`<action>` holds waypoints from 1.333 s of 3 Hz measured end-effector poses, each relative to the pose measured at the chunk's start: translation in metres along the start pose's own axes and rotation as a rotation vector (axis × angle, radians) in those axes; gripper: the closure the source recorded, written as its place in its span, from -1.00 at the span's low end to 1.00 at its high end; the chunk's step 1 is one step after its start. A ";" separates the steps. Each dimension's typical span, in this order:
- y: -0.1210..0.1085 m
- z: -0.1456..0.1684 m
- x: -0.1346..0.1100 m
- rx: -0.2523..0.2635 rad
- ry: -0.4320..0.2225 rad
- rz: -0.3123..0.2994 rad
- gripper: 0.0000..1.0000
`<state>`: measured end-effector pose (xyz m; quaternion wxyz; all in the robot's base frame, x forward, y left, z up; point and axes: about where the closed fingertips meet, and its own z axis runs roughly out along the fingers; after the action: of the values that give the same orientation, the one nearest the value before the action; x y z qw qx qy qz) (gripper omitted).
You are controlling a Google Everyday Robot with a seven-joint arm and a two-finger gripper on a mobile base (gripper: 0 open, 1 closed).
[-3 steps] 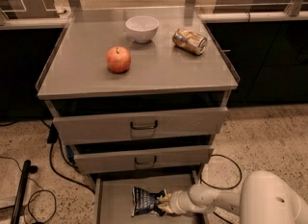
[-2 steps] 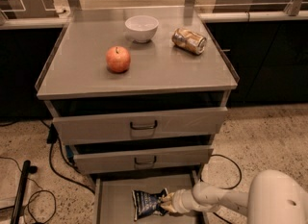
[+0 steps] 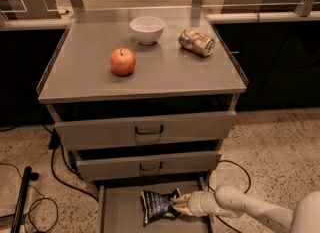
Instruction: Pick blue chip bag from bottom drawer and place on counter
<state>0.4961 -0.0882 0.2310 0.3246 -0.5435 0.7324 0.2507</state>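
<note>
Arm shifted rightward, gripper pinching blue chip bag inside bottom drawer

Crumpled blue chip bag, bottom drawer (end effector at edge).

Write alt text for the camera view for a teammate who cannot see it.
The gripper is at the right edge of the blue chip bag, which is being lifted from the open bottom drawer. On the counter above sit an apple, a white bowl and a can.
</note>
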 end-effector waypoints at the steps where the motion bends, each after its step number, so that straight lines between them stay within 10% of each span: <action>1: 0.002 -0.031 -0.022 -0.015 -0.024 -0.022 1.00; 4: 0.023 -0.159 -0.114 0.026 0.074 -0.174 1.00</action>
<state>0.4644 -0.1238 0.4223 0.3249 -0.6098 0.6969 0.1920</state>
